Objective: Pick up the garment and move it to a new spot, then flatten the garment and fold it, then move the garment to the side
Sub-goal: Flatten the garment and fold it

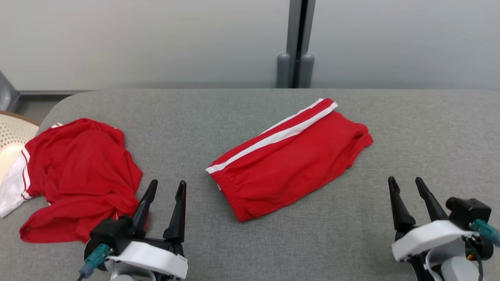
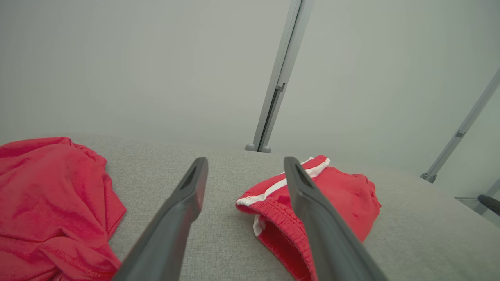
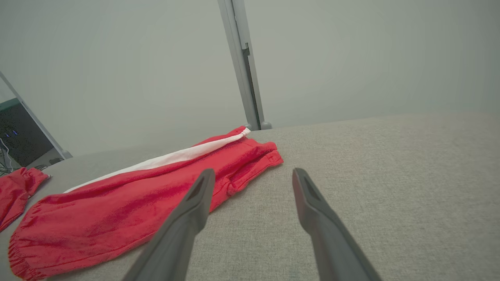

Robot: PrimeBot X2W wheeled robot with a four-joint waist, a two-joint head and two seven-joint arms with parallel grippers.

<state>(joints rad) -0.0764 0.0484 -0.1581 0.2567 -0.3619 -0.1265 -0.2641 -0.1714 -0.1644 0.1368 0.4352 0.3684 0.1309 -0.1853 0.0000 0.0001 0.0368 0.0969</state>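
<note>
Red shorts point(image 1: 289, 160) with a white side stripe lie folded flat at the middle of the grey table point(image 1: 410, 128). They sit on a slant, the waistband toward the near left and the leg hems toward the far right. Judged from how they lie, the fold looks done and the move to the side is what remains.

The left gripper point(image 1: 168, 182) hangs over the near left of the table with its fingers spread wide and nothing between them. The right gripper point(image 1: 405, 180) is at the near right, equally wide and empty. Neither touches the shorts, which lie between the two.

A crumpled red shirt point(image 1: 78, 171) is heaped at the left edge, just beside the left gripper. A grey post point(image 1: 295, 43) stands behind the table's far edge.

The chief risk is to the fold itself. A pinch that takes only the top layer at the waistband or hem would let the lower layers drop open as the shorts lift. Dragging them rather than lifting could bunch the cloth on the textured table cover.

A one-sided grip would leave the free end hanging and twisting. If the left arm swings out, it could snag the shirt and pull it along. Setting the shorts down to the left would also risk landing them on that heap.
</note>
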